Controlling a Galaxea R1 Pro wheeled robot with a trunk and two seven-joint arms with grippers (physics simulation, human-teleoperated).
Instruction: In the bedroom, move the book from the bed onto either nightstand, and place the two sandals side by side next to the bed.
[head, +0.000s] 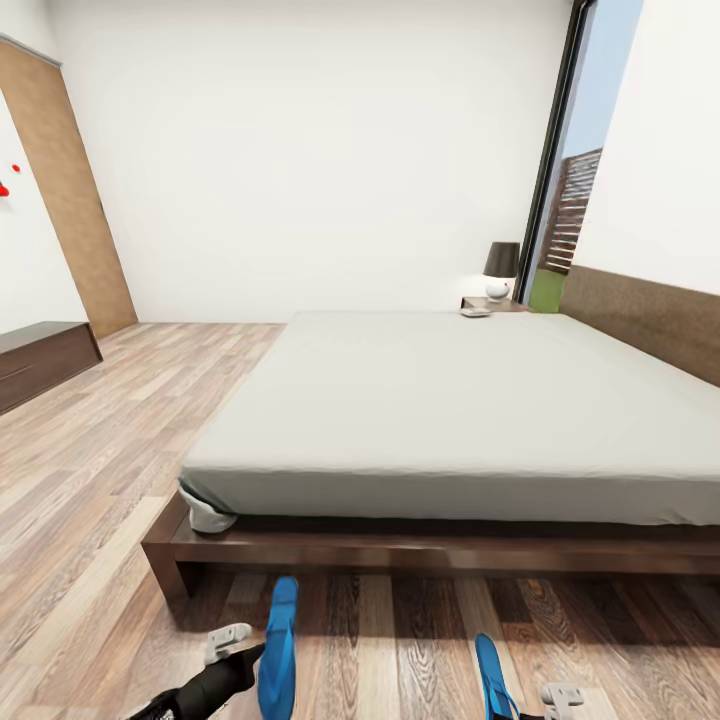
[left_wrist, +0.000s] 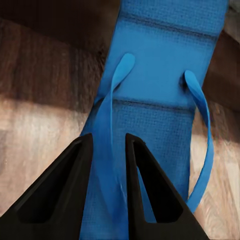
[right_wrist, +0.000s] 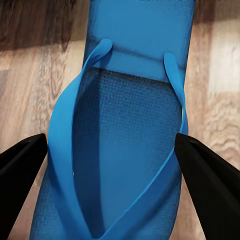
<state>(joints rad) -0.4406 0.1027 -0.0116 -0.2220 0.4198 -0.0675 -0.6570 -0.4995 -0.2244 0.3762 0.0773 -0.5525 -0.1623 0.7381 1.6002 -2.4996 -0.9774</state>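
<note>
The two sandals are before the bed (head: 400, 545), long axes toward it, well apart, the right one on the floor, the left one lifted. Your left end effector (left_wrist: 107, 165) pinches the left sandal's (head: 280, 650) strap; the right end effector (right_wrist: 112, 160) straddles the right sandal (head: 492, 675), spread wide.

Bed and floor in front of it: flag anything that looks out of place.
At the bed's near-left corner the sheet has slipped off, hanging bunched over the wooden frame. The two sandals are well apart, only the right one on the floor, rather than side by side. A book lies on the bed's far edge, by the nightstand.
</note>
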